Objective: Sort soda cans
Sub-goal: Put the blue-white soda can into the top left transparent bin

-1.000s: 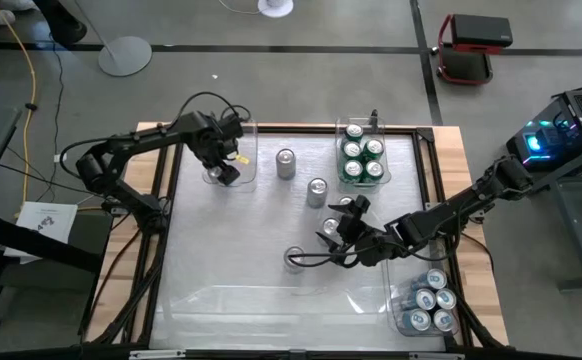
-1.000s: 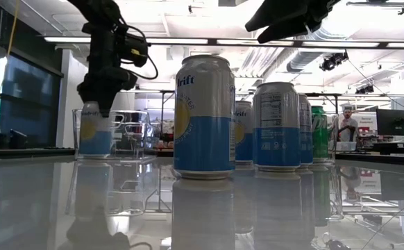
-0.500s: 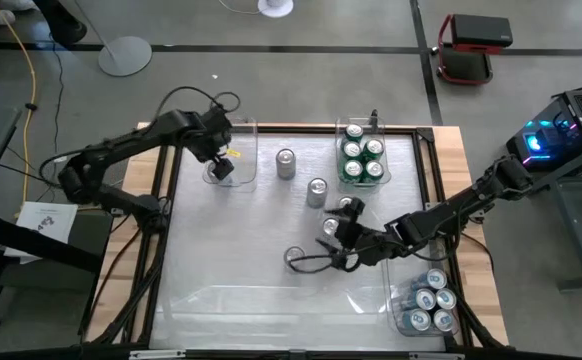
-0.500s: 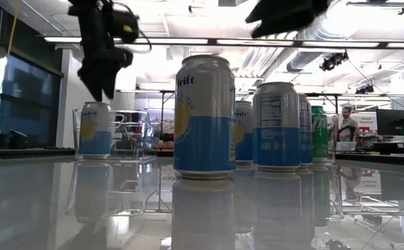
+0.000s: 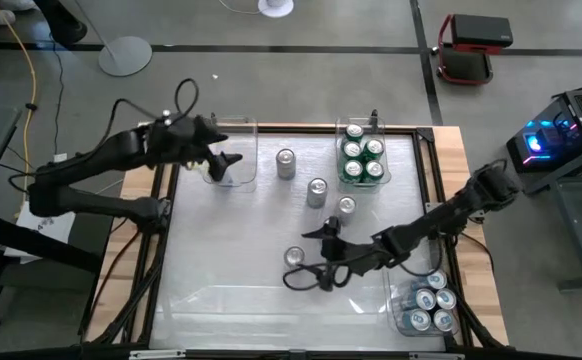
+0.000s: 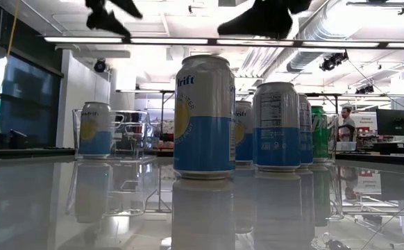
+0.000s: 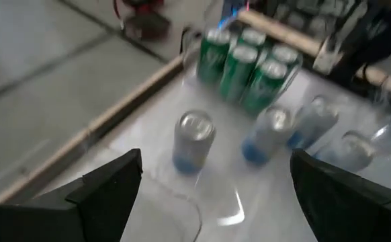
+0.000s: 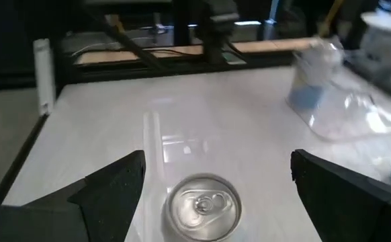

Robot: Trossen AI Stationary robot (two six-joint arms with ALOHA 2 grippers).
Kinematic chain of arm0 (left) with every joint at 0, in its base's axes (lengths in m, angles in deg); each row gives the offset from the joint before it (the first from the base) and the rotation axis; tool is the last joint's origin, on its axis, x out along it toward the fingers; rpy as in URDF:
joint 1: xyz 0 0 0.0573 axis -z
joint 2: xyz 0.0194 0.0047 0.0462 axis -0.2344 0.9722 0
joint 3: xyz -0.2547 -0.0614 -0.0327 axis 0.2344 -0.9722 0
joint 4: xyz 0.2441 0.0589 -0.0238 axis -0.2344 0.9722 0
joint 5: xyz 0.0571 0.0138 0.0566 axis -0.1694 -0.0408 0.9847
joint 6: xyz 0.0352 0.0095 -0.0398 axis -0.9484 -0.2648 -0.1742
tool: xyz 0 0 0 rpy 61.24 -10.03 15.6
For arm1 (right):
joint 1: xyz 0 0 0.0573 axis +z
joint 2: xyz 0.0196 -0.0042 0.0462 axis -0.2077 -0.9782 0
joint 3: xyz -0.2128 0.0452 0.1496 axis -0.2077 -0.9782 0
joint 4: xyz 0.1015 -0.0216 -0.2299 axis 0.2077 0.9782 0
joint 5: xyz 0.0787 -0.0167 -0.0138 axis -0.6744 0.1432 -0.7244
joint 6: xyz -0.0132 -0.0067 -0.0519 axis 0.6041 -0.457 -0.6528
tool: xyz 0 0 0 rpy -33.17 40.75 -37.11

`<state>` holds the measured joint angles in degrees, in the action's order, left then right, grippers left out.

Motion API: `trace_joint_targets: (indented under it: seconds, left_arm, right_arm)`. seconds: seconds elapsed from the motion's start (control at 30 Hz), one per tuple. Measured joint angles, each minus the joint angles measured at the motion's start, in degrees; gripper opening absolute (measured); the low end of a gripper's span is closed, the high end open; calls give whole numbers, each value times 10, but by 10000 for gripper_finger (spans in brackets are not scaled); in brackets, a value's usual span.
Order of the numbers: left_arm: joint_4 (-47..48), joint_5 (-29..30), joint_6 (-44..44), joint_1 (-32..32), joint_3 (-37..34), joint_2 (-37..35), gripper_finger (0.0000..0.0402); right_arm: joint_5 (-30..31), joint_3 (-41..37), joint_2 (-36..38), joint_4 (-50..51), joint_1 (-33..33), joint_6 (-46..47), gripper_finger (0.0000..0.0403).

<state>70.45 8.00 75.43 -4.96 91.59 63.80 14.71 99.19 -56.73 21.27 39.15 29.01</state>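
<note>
The table (image 5: 221, 290) has a glossy white top inside a wooden rim. Five soda cans (image 5: 294, 258) stand loose on it — one directly under the right gripper (image 5: 321, 256), the rest beyond it. Three clear bins (image 5: 233, 170) also sit there — one just beside the left gripper (image 5: 229, 163).

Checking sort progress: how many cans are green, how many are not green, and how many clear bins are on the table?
Green cans: 5
Other cans, blue or silver: 10
Clear bins: 3
Total: 18
</note>
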Motion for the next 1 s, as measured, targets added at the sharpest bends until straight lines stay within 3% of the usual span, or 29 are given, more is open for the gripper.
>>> trace_joint_targets:
  seconds: [0.13, 0.4, 0.57, 0.7, 1.0]
  left_arm:
    - [-7, 97, 23, 87, 0, -12, 356]
    - [26, 233, 78, 211, 0, -3, 356]
    - [54, 308, 132, 273, 0, 13, 355]
    - [74, 339, 146, 305, 0, 25, 355]
    - [88, 374, 152, 330, 0, 42, 355]
  right_arm:
    - [11, 24, -30, 0, 4, 36, 357]
    - [39, 138, -99, 86, 14, 41, 357]
    - [88, 189, -122, 181, 15, 213, 357]
    - [137, 229, -126, 260, 31, 258, 357]
    - [161, 238, -160, 305, 35, 247, 357]
